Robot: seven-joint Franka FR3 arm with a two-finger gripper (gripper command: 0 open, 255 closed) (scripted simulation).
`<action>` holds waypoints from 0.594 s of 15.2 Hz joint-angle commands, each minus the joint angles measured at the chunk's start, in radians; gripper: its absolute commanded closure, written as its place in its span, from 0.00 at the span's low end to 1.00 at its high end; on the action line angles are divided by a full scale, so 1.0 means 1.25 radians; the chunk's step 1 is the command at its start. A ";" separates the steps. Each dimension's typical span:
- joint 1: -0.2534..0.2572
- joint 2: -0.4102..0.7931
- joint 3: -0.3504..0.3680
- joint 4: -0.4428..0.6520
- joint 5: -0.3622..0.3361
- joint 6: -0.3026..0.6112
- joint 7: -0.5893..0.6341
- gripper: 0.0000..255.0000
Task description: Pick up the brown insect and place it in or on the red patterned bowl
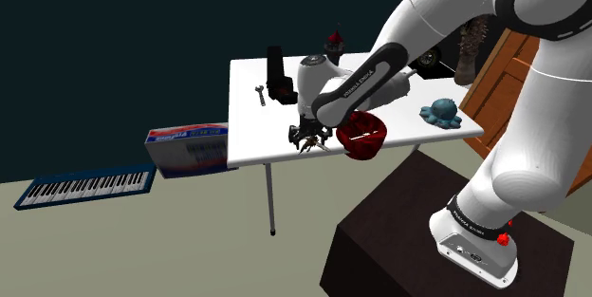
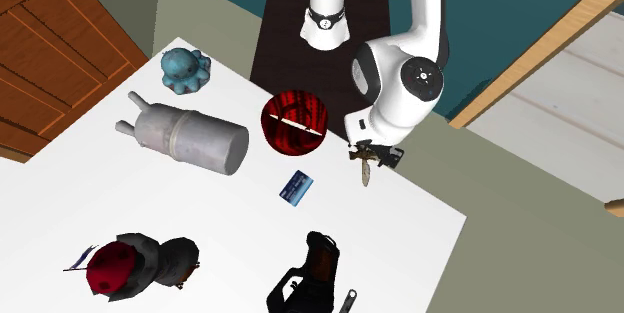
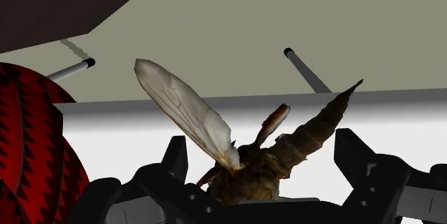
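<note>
Your claw [image 1: 308,135] is open around the brown insect [image 3: 261,167], with the wing and tail poking past the tips. The insect lies on the white table by its near edge, just beside the red patterned bowl [image 1: 366,138], on the shoulder view's left.

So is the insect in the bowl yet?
Out. The insect is at the claw, beside the bowl near the edge of the table, not inside it.
</note>
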 commanded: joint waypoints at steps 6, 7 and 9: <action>0.001 0.004 -0.001 -0.002 -0.002 0.007 0.002 0.00; 0.001 0.004 -0.001 -0.002 -0.002 0.007 0.002 0.00; 0.001 0.004 -0.001 -0.002 -0.002 0.007 0.002 1.00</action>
